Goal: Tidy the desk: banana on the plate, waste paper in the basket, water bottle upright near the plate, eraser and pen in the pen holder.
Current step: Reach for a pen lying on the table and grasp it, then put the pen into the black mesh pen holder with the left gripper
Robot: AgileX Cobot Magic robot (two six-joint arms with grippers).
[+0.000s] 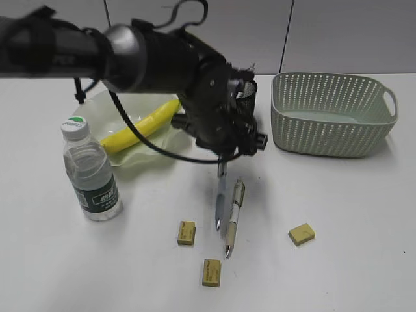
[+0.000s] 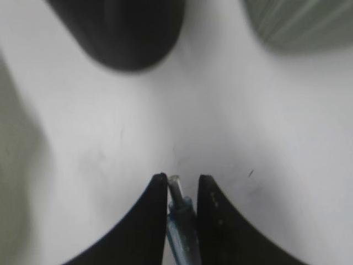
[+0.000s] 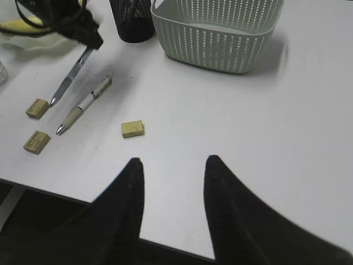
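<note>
left gripper point(image 1: 223, 158) is clamped on the upper end of a blue pen point(image 1: 221, 195); in the left wrist view its fingers point(image 2: 149, 221) pinch the pen shaft point(image 2: 181, 223) tight. the pen hangs tip-down, tip at or just above the desk point(image 1: 351, 260), can't tell which. a second pen, beige/white point(image 1: 233, 218), lies flat just beside it. three yellow erasers sit on the desk: one point(image 1: 186, 233) left of the pen tips, one point(image 1: 211, 272) nearer the front edge, one point(image 1: 302, 233) off to the right. pen holder point(image 1: 246, 97) is behind the left gripper, mostly hidden by the arm. basket point(image 1: 333, 114) is right of the holder. banana point(image 1: 140, 127) lies on the plate point(image 1: 117, 110), water bottle point(image 1: 91, 170) stands upright just in front of the plate. right gripper point(image 3: 171, 171) is spread open, holding nothing, over bare desk near the front edge, well apart from the items.
</note>
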